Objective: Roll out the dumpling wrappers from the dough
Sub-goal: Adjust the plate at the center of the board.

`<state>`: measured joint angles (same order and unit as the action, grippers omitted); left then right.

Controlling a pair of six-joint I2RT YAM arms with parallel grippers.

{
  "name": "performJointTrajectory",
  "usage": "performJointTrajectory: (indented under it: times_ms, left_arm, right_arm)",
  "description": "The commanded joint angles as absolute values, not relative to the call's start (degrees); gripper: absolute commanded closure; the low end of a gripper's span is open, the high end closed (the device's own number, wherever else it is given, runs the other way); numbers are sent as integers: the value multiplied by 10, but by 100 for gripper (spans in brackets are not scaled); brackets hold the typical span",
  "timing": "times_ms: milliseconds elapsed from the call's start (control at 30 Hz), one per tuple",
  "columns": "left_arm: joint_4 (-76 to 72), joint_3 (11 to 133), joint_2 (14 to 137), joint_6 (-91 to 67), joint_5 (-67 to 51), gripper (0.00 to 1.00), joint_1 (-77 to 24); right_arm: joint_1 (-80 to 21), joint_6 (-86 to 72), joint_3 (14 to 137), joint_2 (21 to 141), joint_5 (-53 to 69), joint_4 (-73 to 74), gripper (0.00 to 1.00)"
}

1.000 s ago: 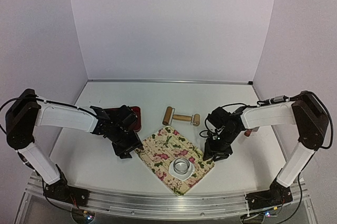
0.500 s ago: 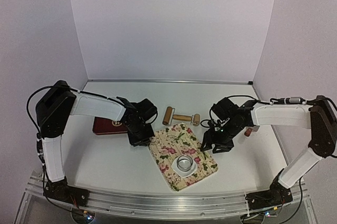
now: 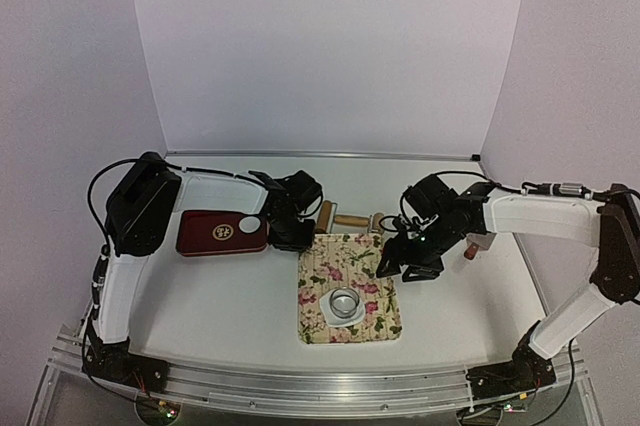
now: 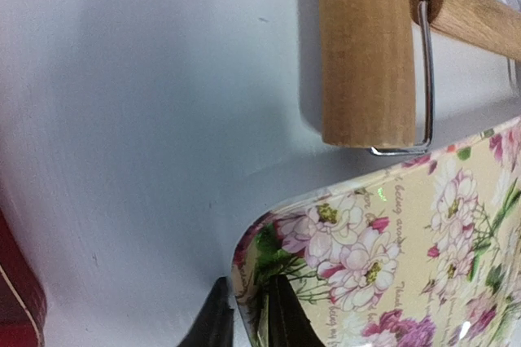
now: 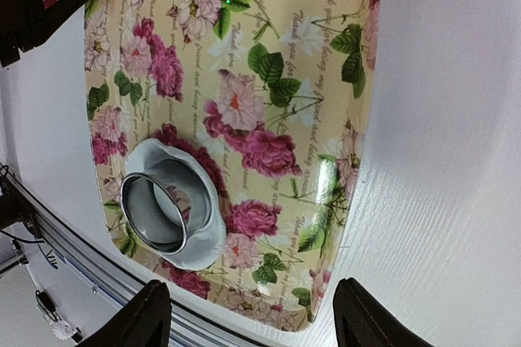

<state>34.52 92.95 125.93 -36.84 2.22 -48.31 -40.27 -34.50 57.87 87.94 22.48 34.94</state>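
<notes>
Cream mat (image 3: 349, 286) printed with pink and magenta roses, green leaves and faint grey script. White table (image 3: 220, 296). White dough (image 5: 209, 221) and a shiny silver ring (image 5: 167, 200). Pale tan wooden rolling pin (image 4: 365, 46). Dark red tray (image 3: 205, 236) (a pale gold emblem on it) with a white wrapper (image 3: 249, 226). Arms (image 3: 540, 214) are white with black joints. Pale lilac walls (image 3: 330, 46).

White bench (image 3: 200, 296): cream floral rectangular mat (image 3: 330, 266) front centre; double-headed wooden roller (image 3: 348, 221) just behind mat's far edge; dark red rectangular tray (image 3: 200, 236) left of mat, apart.
</notes>
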Motion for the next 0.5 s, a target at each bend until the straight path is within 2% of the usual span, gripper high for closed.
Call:
performJointTrajectory:
  times_ms: [0, 100, 233, 300, 400, 467]
  left_arm:
    - [368, 946, 1248, -333, 41, 71, -481]
    - [362, 923, 1209, -369, 46, 54, -481]
    - [355, 889, 1148, -430, 49, 37, -482]
    - [352, 873, 1118, -473, 44, 33, -486]
    - [348, 843, 1084, -533, 36, 32, -506]
    - [346, 830, 1075, -567, 21, 32, -525]
  right_arm:
    - [-404, -320, 608, 873, 248, 358, 39]
    - [-405, -306, 616, 883, 269, 357, 38]
    - [-404, -285, 629, 907, 310, 357, 38]
    - [-407, -279, 635, 918, 313, 359, 38]
    - [-415, -278, 640, 926, 291, 362, 39]
    - [-420, -280, 644, 932, 269, 368, 43]
